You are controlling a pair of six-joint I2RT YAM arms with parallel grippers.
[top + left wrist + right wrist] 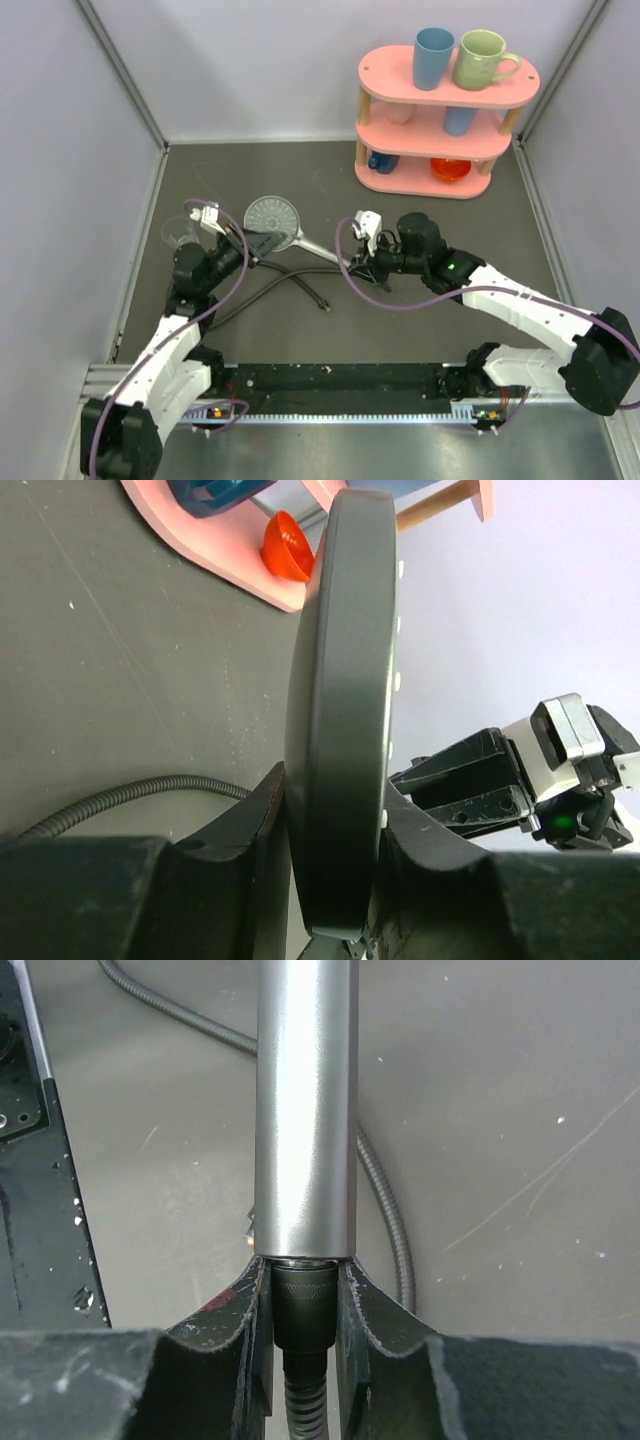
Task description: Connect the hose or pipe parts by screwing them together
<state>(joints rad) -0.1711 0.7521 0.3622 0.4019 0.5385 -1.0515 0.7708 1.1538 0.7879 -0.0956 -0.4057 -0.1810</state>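
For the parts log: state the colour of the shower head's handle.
The handle is shiny silver, shown best in the right wrist view.

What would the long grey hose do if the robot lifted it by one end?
Probably flop and dangle: the hose lies in loose curves on the table, so it looks bendy, not stiff. Its ribbed skin likely gives some grip rather than slipping. The free end might swing and drag behind.
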